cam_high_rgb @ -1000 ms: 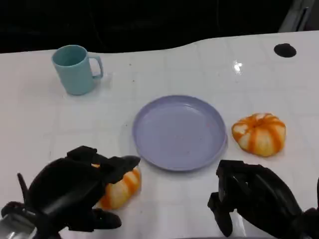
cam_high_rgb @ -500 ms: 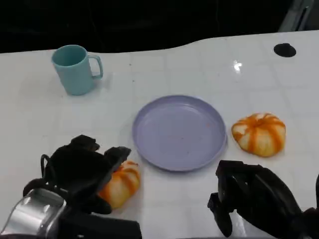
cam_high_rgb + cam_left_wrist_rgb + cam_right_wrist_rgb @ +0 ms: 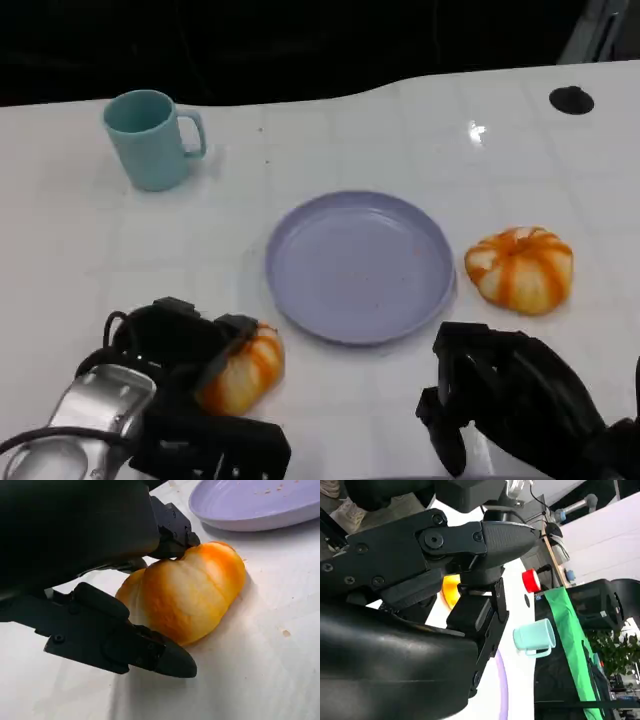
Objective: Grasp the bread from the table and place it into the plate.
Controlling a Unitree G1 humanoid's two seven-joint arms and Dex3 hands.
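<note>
An orange-and-white striped bread roll [image 3: 248, 368] lies on the white table at the lower left, just off the rim of the lavender plate [image 3: 360, 265]. My left hand [image 3: 170, 345] wraps it from the left. In the left wrist view the roll [image 3: 187, 597] sits between fingers [image 3: 172, 527] touching its top and a thumb [image 3: 145, 652] pressed along its underside, still on the table. My right hand [image 3: 510, 400] hovers at the lower right, fingers closed, holding nothing. The plate [image 3: 260, 505] has nothing on it.
A second striped roll [image 3: 520, 268] lies right of the plate. A teal mug [image 3: 150, 138] stands at the back left. A small black disc [image 3: 571, 100] sits at the far right. The table's back edge runs against a dark background.
My left hand has come down and its fingers have settled around the roll; the silver forearm has come into view. The right hand, plate and other roll have not moved.
</note>
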